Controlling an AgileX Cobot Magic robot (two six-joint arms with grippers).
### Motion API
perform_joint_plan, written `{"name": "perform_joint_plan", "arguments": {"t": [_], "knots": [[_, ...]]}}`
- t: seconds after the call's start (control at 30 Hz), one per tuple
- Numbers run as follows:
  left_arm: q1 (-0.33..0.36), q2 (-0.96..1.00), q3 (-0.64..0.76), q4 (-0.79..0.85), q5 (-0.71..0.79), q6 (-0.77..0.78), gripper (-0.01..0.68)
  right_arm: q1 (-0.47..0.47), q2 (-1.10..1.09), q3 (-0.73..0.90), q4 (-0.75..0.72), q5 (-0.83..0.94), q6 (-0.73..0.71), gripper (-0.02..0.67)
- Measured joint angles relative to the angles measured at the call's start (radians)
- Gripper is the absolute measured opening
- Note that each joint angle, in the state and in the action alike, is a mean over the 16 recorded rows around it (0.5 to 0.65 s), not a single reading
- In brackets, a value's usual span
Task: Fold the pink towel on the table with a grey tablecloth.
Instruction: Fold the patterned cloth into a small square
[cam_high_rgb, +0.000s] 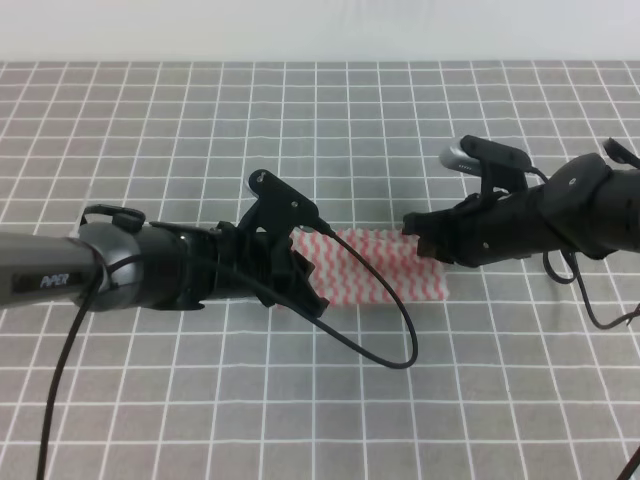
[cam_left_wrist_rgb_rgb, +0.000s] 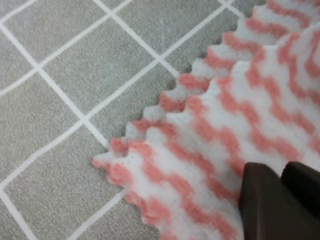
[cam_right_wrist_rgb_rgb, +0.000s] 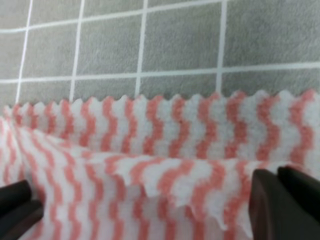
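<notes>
Two Claws at Towel Ends

Pink towel (cam_high_rgb: 385, 264) lies mid-worktop (cam_high_rgb: 150, 130), doubled into a strip. Left claw (cam_high_rgb: 300, 262) and right claw (cam_high_rgb: 412, 225) sit at opposite ends, probably aligning edges. Grip state of both: cannot tell.

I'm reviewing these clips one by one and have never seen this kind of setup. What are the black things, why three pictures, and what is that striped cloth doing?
The black things are two robot arms, each ending in a two-fingered gripper. The overhead picture shows both: the left gripper and right gripper sit low at opposite ends of the pink towel, which lies on the table with a grey tablecloth. The other two pictures come from small cameras mounted on each arm's wrist, looking down past the fingers. In the left wrist picture, dark fingertips rest on the towel, where two layers with zigzag edges overlap. In the right wrist picture, open fingers sit either side of a raised fold of the towel. The towel looks partly folded already.
</notes>
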Motion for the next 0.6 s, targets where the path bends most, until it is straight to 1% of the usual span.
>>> {"name": "perform_joint_plan", "arguments": {"t": [0.13,0.3,0.47,0.6], "knots": [[0.0,0.001,0.0,-0.006,0.002,0.004,0.068,-0.001,-0.001,0.0,0.012,-0.008,0.001,0.051],[0.0,-0.002,0.001,-0.014,0.005,0.005,0.068,-0.013,-0.002,-0.011,0.024,-0.012,0.001,0.125],[0.0,-0.002,0.001,-0.014,0.005,0.006,0.068,-0.028,-0.011,-0.044,0.032,0.022,0.0,0.191],[0.0,-0.002,0.001,-0.014,0.006,0.006,0.068,-0.035,-0.019,-0.079,0.036,0.071,-0.001,0.206]]}}
